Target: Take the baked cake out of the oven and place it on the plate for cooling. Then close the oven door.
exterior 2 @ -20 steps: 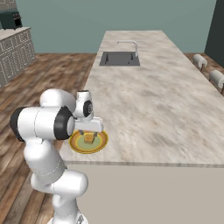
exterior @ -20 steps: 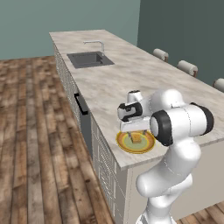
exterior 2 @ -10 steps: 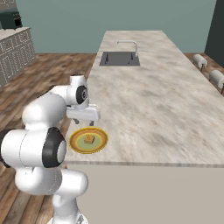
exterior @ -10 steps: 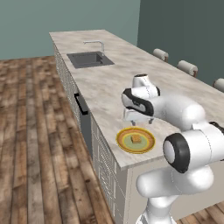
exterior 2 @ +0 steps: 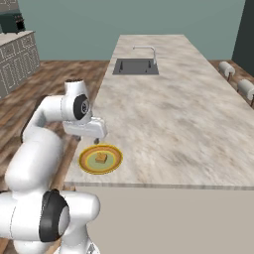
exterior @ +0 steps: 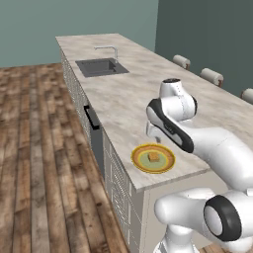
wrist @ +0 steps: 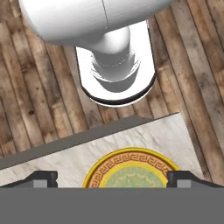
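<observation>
A small brown cake [exterior: 154, 157] [exterior 2: 101, 158] lies in the middle of a yellow-rimmed plate [exterior: 141, 163] [exterior 2: 87, 161] near the island counter's front corner. My gripper [exterior: 154, 137] [exterior 2: 88, 140] hangs just above the plate's far rim, pointing down, apart from the cake. In the hand view my gripper [wrist: 113, 179] is open, its tips spread wide with nothing between them, and the plate [wrist: 131, 168] lies below near the counter edge. The oven and the oven door are out of view.
The marble island counter [exterior: 123, 104] [exterior 2: 168, 114] carries a sink [exterior: 101, 66] [exterior 2: 135, 66] with a faucet at its far end. A dark panel with a bar handle [exterior: 94, 129] sits in the island's side. Stools [exterior: 211, 76] line the far side. Wood floor [exterior: 39, 148] lies to the left.
My gripper has let go of the cake and lifted off the plate, drawing back toward its far rim. The arm has swung round. Cake and plate have stayed put.
</observation>
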Controlling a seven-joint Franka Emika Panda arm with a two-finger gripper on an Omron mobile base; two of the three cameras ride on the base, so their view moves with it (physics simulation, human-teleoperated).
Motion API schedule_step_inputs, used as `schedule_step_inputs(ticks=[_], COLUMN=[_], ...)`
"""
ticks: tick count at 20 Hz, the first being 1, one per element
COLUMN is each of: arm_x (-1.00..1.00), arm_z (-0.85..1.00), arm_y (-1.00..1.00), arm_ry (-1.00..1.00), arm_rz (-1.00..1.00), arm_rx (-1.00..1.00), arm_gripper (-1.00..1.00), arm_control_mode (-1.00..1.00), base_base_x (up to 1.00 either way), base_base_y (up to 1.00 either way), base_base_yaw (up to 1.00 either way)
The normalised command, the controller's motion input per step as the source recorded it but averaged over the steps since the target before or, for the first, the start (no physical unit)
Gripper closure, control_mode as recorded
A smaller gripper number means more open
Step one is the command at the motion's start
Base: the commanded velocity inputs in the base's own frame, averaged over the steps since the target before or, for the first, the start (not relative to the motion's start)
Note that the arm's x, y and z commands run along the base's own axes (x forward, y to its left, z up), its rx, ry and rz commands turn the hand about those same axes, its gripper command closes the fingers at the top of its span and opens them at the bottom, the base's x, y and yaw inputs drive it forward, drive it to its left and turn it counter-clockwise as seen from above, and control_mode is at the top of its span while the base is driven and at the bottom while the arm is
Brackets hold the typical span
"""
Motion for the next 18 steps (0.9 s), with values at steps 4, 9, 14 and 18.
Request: schedule_step_inputs(ticks=[4, 9, 14, 18], arm_x=[-0.34, -0.05, 0.0, 0.0], arm_z=[0.13, 0.0, 0.0, 0.0], arm_y=[-0.05, -0.01, 0.0, 0.0], arm_ry=[-0.05, 0.0, 0.0, 0.0], arm_rz=[0.0, 0.0, 0.0, 0.0], arm_rx=[0.0, 0.0, 0.0, 0.0], arm_gripper=[-1.0, -1.0, -1.0, -1.0], arm_control_mode=[-1.0, 1.0, 1.0, 1.0], base_base_x=[0.0, -0.04, -0.22, -0.27], base_base_y=[0.0, -0.05, -0.15, -0.29], base_base_yaw=[0.0, 0.0, -0.31, -0.64])
